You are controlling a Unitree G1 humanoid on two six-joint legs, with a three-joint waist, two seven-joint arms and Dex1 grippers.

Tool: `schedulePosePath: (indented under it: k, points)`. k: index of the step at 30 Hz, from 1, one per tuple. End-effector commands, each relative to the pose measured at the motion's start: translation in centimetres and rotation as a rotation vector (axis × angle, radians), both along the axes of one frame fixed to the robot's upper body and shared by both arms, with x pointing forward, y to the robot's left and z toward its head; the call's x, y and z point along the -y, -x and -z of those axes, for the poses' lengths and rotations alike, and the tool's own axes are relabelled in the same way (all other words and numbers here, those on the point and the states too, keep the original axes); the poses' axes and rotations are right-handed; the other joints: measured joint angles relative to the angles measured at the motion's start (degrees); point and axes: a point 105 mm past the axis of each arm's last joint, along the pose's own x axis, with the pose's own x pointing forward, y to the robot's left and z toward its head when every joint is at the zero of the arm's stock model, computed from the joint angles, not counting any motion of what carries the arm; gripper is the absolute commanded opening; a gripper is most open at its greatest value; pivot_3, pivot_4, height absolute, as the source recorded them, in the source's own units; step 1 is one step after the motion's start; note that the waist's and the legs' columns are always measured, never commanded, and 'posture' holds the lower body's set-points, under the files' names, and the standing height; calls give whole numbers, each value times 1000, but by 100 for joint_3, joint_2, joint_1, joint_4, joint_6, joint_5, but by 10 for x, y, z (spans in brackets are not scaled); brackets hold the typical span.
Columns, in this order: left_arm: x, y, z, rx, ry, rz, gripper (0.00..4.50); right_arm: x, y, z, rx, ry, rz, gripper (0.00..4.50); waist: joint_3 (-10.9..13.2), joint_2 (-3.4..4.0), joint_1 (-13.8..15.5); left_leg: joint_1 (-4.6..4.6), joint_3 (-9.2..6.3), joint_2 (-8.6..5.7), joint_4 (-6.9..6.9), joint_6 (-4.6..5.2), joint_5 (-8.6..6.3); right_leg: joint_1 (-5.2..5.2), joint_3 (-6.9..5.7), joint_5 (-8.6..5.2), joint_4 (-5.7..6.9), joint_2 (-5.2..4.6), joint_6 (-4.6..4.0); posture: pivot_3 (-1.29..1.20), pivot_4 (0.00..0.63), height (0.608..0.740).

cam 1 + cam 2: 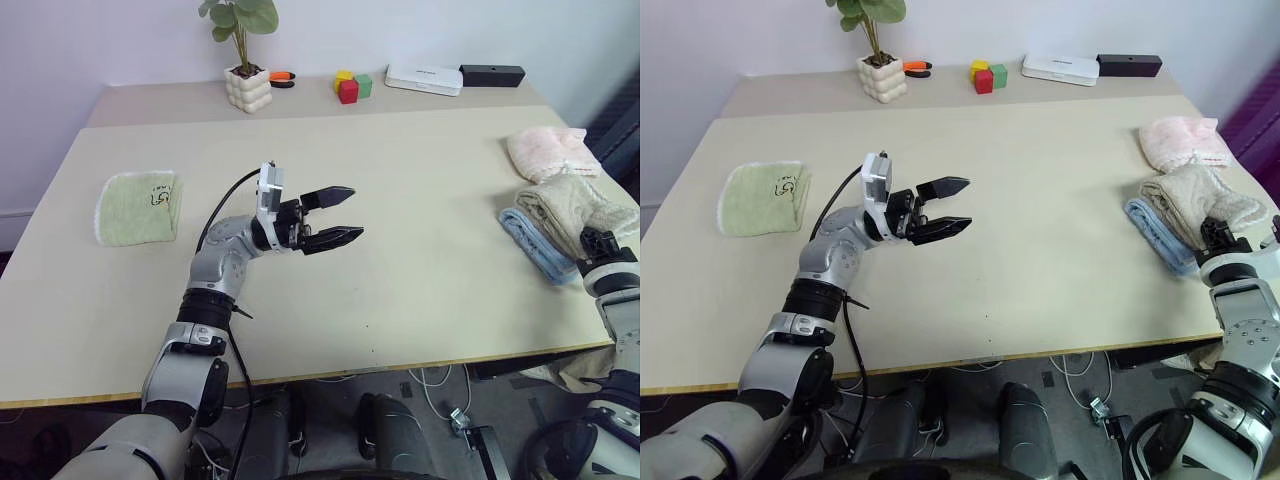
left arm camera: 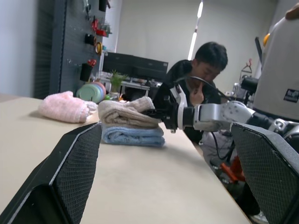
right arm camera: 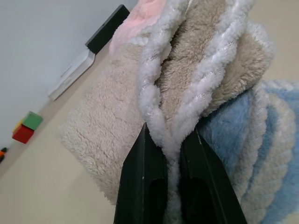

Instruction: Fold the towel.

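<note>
A small green towel (image 1: 138, 207) is seen lying flat near the left edge of the table (image 1: 400, 300). The left gripper (image 1: 338, 216) is held above the middle of the table, its two black fingers spread wide with nothing between them. At the right edge, the beige towel (image 1: 575, 208) is found folded on top of a light blue towel (image 1: 535, 245), with a pink towel (image 1: 548, 152) just behind. The whitish hem of the beige towel is pinched between the fingers of the right gripper (image 3: 172, 154)
</note>
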Motion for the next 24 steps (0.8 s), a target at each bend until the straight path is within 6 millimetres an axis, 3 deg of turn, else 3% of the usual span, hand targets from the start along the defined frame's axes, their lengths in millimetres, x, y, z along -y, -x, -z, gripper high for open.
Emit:
schedulePosePath:
  k: [1,6,10,13,16,19,22,24]
  points:
    - [3,0,-13,53,20,20,4500,2,5,-20,27,85,27,1916,0,0,-2,0,0,0,0,0,0,-1,0,0,0,0,0,0,150,740]
    - [9,-1,-13,55,26,35,4500,10,16,-19,-18,143,68,4400,0,0,17,-1,-1,1,0,0,0,0,-1,0,0,0,0,0,150,740]
    - [14,-1,-14,57,37,41,4500,22,27,-23,-65,238,122,4461,0,0,8,-1,0,-1,1,3,-2,1,0,-1,-3,-1,-1,0,150,740]
    - [15,-2,-11,59,42,34,4500,43,39,-33,-59,287,246,4461,0,1,-4,0,1,-1,1,4,-2,0,1,-3,-3,-1,-5,0,150,740]
    - [11,-5,-14,71,47,10,4500,46,41,-63,23,412,302,4461,-1,1,-5,1,1,0,1,3,-2,0,0,-2,-3,0,-3,0,150,740]
    - [-1,-11,-12,83,31,-40,4500,9,21,-102,161,616,186,4461,-1,3,-37,1,2,-1,1,4,-2,-1,1,-2,-3,0,-1,0,150,740]
    - [-12,-14,-12,93,12,-86,4500,-40,0,-117,252,751,-4,4461,-1,3,-60,2,2,4,-1,3,-2,-4,3,-1,-1,5,1,0,150,740]
    - [-23,-14,-13,97,-3,-116,4500,-100,-11,-120,340,856,-276,4461,-1,2,-41,1,1,5,-2,3,-2,-4,2,-1,1,4,2,0,150,740]
